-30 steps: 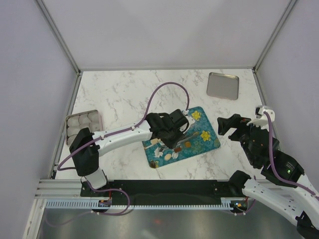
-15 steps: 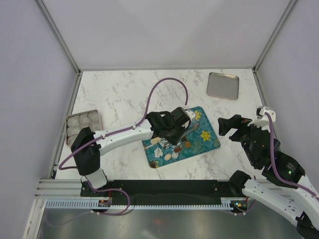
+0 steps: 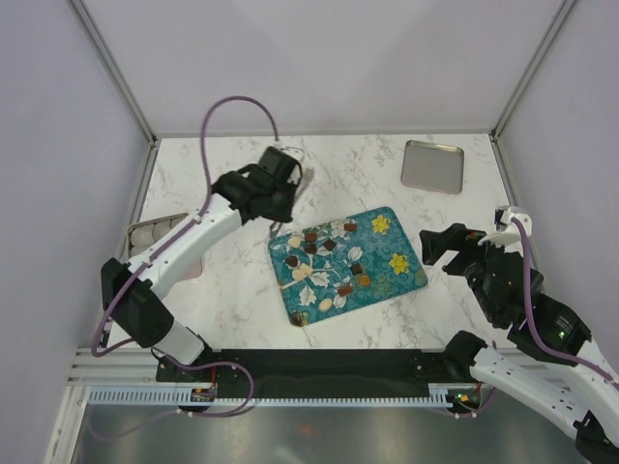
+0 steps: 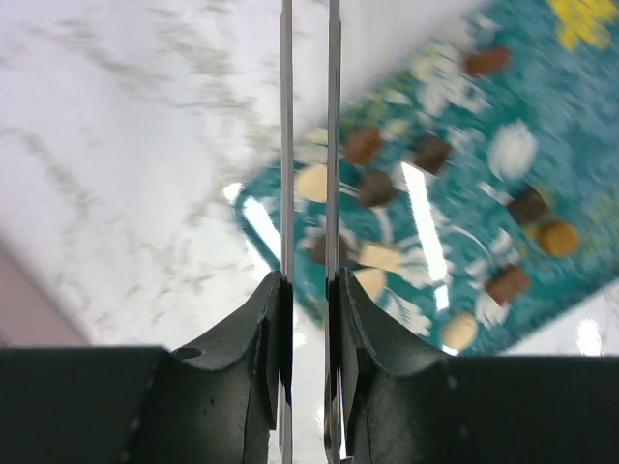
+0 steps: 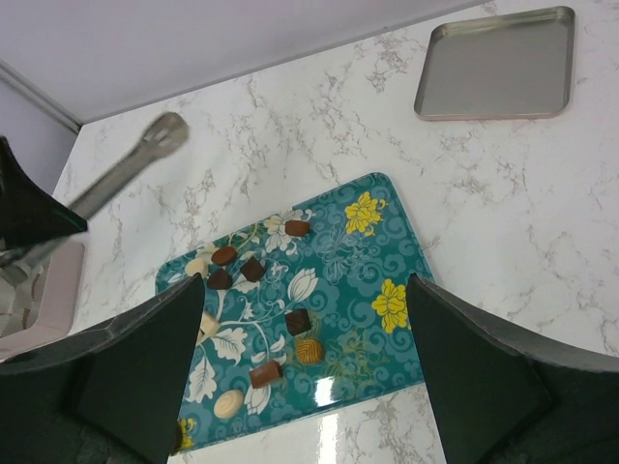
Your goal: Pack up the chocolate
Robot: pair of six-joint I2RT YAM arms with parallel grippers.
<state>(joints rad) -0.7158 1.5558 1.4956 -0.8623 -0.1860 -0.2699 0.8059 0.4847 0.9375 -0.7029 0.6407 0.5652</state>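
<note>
Marble table [image 3: 232, 193] carries everything, with the two arms reaching over it from the near edge. A teal tray [image 3: 411, 275] printed with yellow flowers sits slanted near the middle. A bare steel tray [image 3: 432, 166] lies well apart from it at the far right corner. At the left edge a shallow box [image 3: 145, 230] of white paper cups is partly hidden under the left arm.

The left gripper [image 4: 309, 282] hangs above the marble just past the teal tray's far left corner. It is clamped tight on a pair of thin metal tongs [image 5: 131, 174], whose two blades run straight out between its fingers. Whether the tong tips carry anything cannot be told. The right gripper [image 5: 305, 290] hovers beside the teal tray's right end, fingers spread wide with nothing between them.

The chocolate [image 5: 298, 321] lies loose on the teal tray. The dark brown, caramel and cream pieces are scattered mostly over its left half.
</note>
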